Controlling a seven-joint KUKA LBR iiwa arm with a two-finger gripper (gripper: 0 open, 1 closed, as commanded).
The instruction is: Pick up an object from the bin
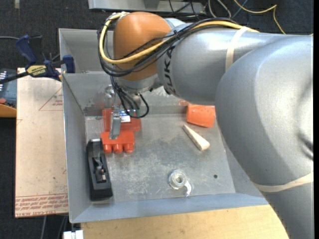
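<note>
Red knobbed block (121, 144), bin's left, under claw (115, 129)

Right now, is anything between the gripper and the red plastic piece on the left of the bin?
Nothing visible stands between them. The gripper is directly over the red plastic piece; the black tool lies beside it, toward the front, not in between.

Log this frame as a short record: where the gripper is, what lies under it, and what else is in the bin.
container: grey metal bin
gripper: gripper low over the bin's left half
under gripper: red plastic block with three round studs
by left wall: black oblong stapler-like tool
right part: orange squarish block; beige wooden wedge
near front wall: small clear plastic ring
</note>
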